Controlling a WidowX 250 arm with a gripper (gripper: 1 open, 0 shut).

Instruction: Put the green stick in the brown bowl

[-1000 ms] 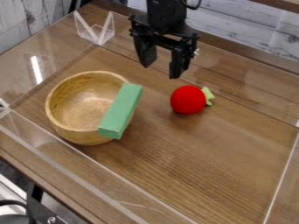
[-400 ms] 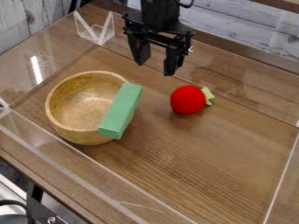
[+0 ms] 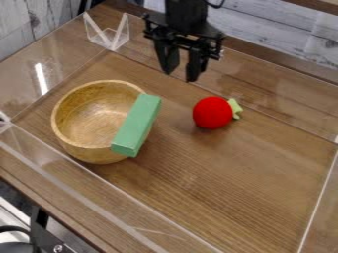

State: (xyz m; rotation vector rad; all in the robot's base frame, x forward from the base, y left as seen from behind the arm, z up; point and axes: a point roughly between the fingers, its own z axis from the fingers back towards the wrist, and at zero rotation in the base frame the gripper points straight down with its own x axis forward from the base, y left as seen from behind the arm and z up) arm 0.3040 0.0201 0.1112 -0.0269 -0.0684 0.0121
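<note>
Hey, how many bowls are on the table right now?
1. The brown bowl sits at the left of the wooden table, with the green stick leaning across its right rim. Nothing in view looks able to hide another bowl.

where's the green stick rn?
Left of centre in the camera view: the green stick lies tilted across the brown bowl's right rim, left of the red fruit.

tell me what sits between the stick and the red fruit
Nothing: bare table separates the stick on the bowl's rim from the red fruit, seen in the camera view.
</note>
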